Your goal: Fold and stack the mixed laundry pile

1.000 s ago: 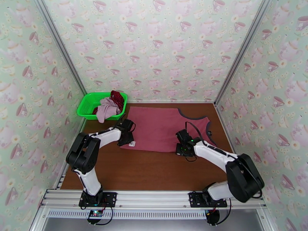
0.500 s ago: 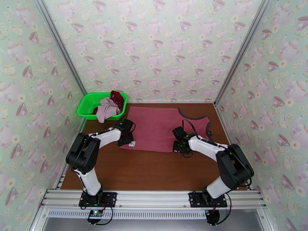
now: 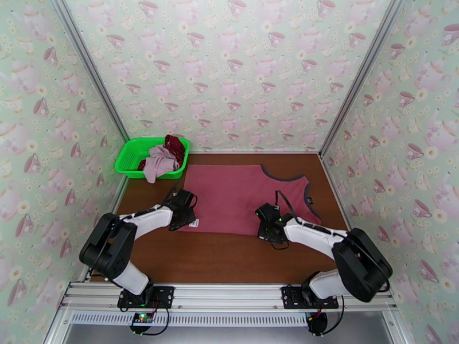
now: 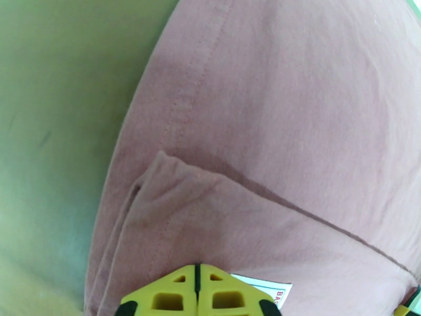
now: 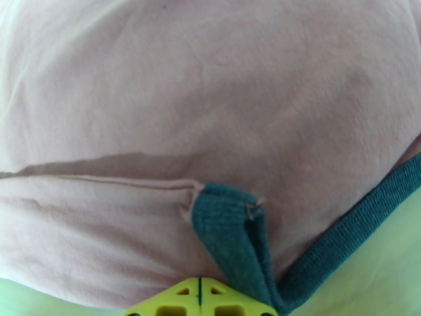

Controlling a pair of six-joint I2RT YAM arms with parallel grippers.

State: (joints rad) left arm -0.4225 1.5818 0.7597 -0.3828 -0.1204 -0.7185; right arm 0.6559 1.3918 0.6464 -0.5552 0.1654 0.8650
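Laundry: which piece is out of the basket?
The red tank top, spread on the table; the pink piece and dotted cloth lie in the green basket.

White arms (image 3: 146,216), black joints (image 3: 117,247) and cables (image 3: 285,197), yellow-fingered left pincer (image 4: 197,283) and right pincer (image 5: 200,296)

Top camera: high at 6 o'clock, facing 12. Wrist cameras: tight behind own fingers (image 4: 158,285); all three share the tank top (image 3: 241,193).

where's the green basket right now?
Top view: the green basket sits in the far-left corner of the table, just left of the spread tank top.
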